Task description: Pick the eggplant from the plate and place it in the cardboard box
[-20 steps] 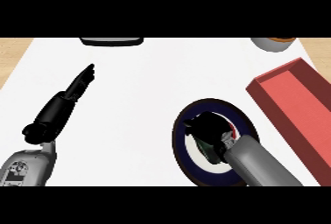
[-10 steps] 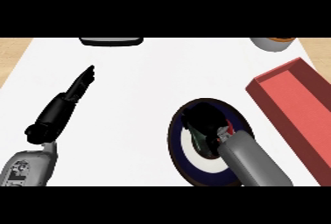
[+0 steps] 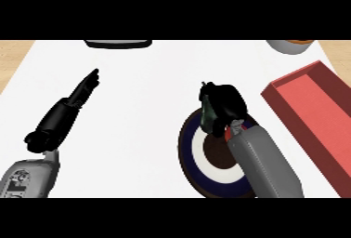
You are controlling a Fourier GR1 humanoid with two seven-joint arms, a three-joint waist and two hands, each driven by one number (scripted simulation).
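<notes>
Head view. Eggplant [image 3: 209, 111] at centre, clasped by curled fingers of right hand [image 3: 223, 107] above upper rim of plate [image 3: 195, 160]; apparently lifted, though height hard to judge. Probably light, smooth-skinned and slippery, fairly stiff; best taken round the thick middle. Mostly hidden by the hand, only a dark greenish sliver showing. Box [image 3: 312, 116] at right, cut off by frame edge. Left hand [image 3: 86, 86] at upper left, fingers straight, resting.

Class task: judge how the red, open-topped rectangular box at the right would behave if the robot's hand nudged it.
The red, open-topped rectangular box would probably slide rather than tip: it lies long and low-walled on the white counter. If cardboard, it is likely light, so it may shift easily.
</notes>
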